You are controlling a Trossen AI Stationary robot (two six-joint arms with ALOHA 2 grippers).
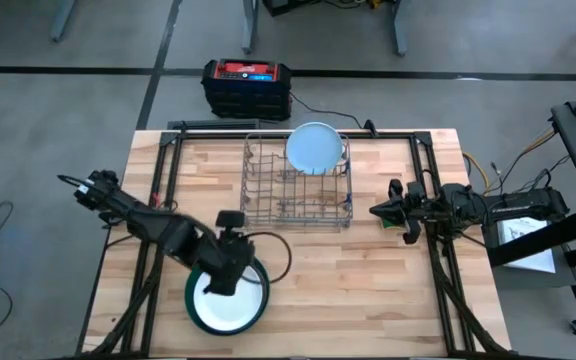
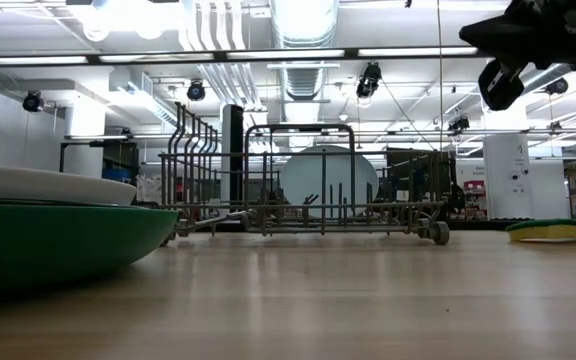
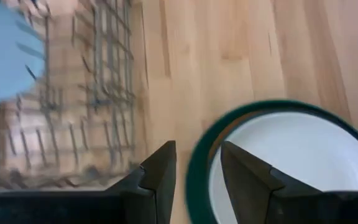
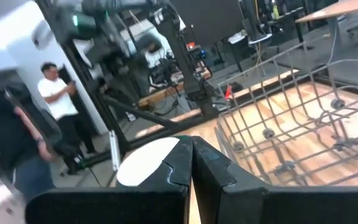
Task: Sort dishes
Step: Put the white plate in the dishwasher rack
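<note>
A dark green plate (image 1: 194,305) lies flat near the table's near-left corner, with a white plate (image 1: 230,298) lying in it; the low view shows the same green plate (image 2: 58,245) and white plate (image 2: 38,182). A pale blue plate (image 1: 315,147) stands on edge in the grey wire rack (image 1: 296,187). My left gripper (image 3: 197,171) is open over the stack's far rim. One finger is outside the green rim (image 3: 194,168) and the other over the white plate (image 3: 291,168). My right gripper (image 1: 376,210) is shut and raised, just right of the rack. My left gripper comes at the stack from above, at its far side, with the green plate's rim (image 3: 192,186) showing in the gap between its open fingers. Whether either finger touches a plate, I cannot tell.
The rack sits at the table's far middle. A yellow-green sponge (image 2: 558,230) lies on the table under the right arm. A black and red box (image 1: 246,85) stands on the floor past the far edge. People (image 4: 58,93) stand in the room beyond. Bare wood (image 1: 348,290) lies between the arms.
</note>
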